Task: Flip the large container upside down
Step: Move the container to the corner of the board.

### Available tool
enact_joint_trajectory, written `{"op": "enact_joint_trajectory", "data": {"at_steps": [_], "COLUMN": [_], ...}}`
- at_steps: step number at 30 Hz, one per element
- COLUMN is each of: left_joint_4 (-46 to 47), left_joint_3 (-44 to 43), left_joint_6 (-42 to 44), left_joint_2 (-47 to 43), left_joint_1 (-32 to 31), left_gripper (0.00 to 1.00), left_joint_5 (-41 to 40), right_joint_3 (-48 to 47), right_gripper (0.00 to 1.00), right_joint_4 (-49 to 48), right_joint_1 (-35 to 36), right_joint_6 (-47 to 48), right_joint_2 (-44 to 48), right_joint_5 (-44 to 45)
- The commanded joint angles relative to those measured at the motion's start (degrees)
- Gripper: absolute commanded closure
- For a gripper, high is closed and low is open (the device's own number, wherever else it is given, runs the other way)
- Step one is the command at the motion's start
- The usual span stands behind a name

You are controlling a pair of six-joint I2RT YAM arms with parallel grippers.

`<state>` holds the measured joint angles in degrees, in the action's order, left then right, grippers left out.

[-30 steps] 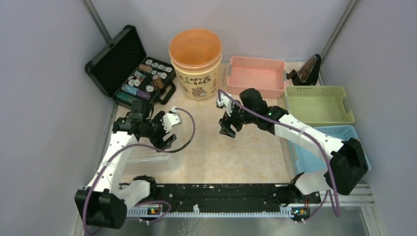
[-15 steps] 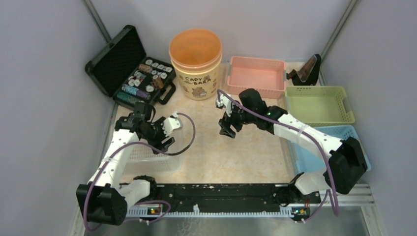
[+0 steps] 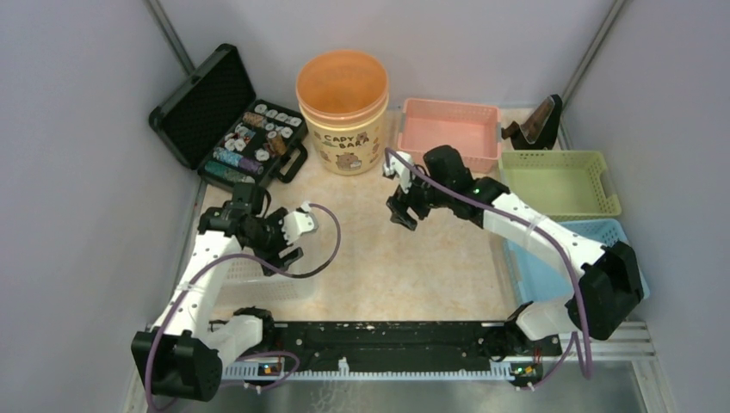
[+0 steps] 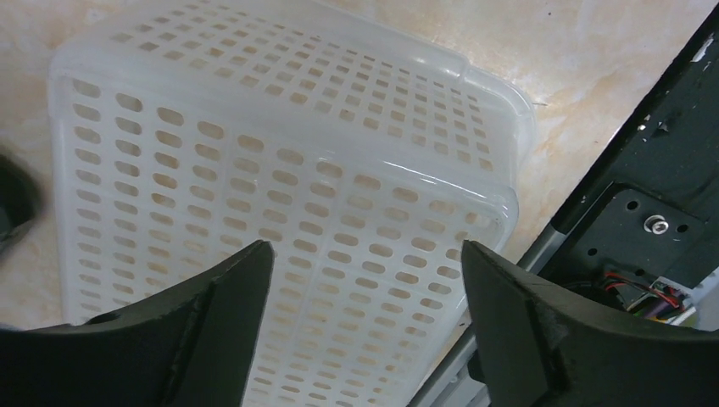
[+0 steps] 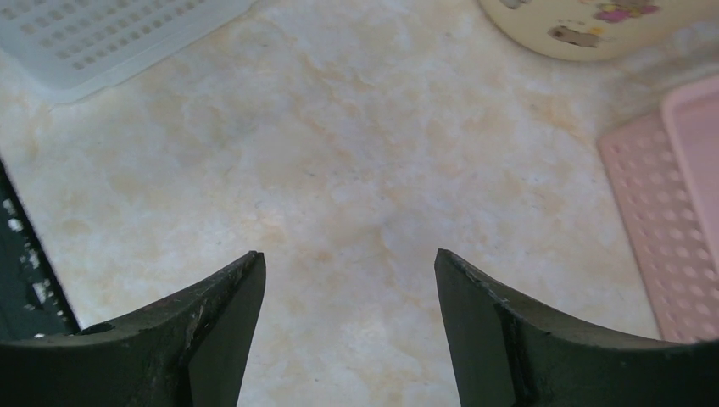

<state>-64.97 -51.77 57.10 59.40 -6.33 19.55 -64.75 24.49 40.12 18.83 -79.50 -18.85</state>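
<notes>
The large container [image 3: 343, 112] is a yellow tub with an orange inside and a "CAPY BARA" label. It stands upright, mouth up, at the back middle of the table. Its lower edge shows at the top of the right wrist view [image 5: 585, 25]. My right gripper [image 3: 402, 213] is open and empty over bare table, a little in front and to the right of the tub; its jaws stand wide apart [image 5: 348, 259]. My left gripper [image 3: 288, 243] is open and empty, hovering over a white perforated basket [image 4: 280, 170].
The white basket [image 3: 258, 277] sits at the near left and shows in the right wrist view [image 5: 110, 34]. An open black case [image 3: 232, 120] lies at the back left. Pink [image 3: 449, 131], green [image 3: 555, 182] and blue [image 3: 603, 232] baskets line the right. A black rail [image 3: 387, 337] runs along the near edge.
My right gripper has moved slightly back and right, toward the tub. My left gripper has shifted a little nearer over the white basket. Both stay open.
</notes>
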Motion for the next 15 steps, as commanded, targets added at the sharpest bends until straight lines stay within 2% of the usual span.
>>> {"op": "enact_joint_trajectory", "data": {"at_steps": [1, 4, 8, 15], "left_joint_4": [-0.59, 1.69, 8.79, 23.23], "left_joint_3": [-6.25, -11.51, -15.36, -11.99], "left_joint_6": [0.16, -1.28, -5.41, -10.1], "left_joint_2": [-0.89, -1.53, -2.2, 1.18], "left_joint_1": [-0.09, -0.09, -0.09, -0.18], "left_gripper": [0.03, 0.01, 0.01, 0.01], "left_joint_5": [0.4, 5.19, 15.93, 25.74], "right_joint_3": [-6.01, -7.93, -6.43, 0.57], "right_gripper": [0.27, 0.26, 0.25, 0.24], "right_joint_4": [3.07, 7.03, 6.97, -1.47], "right_joint_1": [-6.02, -10.94, -14.66, -17.54], "right_joint_6": [0.77, 1.71, 4.68, 8.1], "right_joint_2": [1.01, 0.53, 1.48, 3.17], "right_joint_5": [8.38, 11.82, 17.45, 28.2]}}
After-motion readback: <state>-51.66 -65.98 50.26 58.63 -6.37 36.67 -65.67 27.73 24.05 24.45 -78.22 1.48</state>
